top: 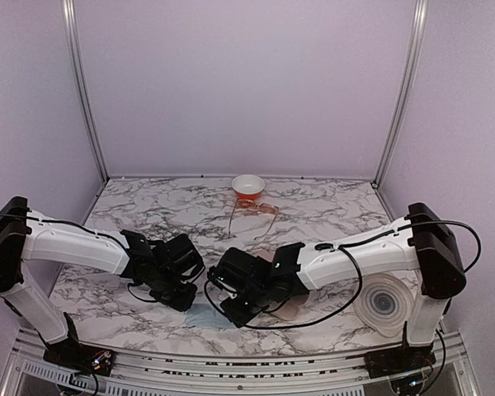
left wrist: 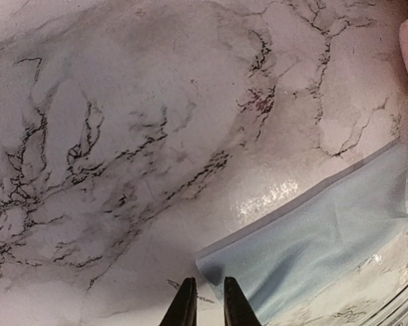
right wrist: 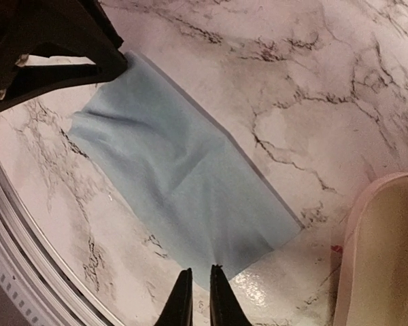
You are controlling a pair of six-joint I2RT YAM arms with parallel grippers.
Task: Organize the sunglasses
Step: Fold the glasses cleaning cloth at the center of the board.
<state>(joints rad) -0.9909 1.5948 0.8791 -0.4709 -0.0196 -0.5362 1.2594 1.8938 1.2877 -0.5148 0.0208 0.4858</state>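
One pair of sunglasses (top: pixel 252 216), thin wire with orange-brown lenses, lies open at the back of the table in front of a small bowl; neither wrist view shows it. Both grippers work at the near edge, far from it, on a light blue cloth (top: pixel 205 314). My left gripper (left wrist: pixel 205 282) is slightly open at the cloth's (left wrist: pixel 326 231) left corner. My right gripper (right wrist: pixel 200 270) is closing at the cloth's (right wrist: pixel 170 170) opposite edge, and the fabric rises in creases toward its tips. In the top view the two grippers (top: pixel 184 299) (top: pixel 235 312) sit close together.
An orange-and-white bowl (top: pixel 247 186) stands at the back centre. A pink oblong case (right wrist: pixel 384 251) lies just right of the cloth, partly under my right arm (top: pixel 285 309). A pale round object (top: pixel 384 304) sits near the right arm's base. The table's metal front rail (right wrist: pixel 27 272) runs close by.
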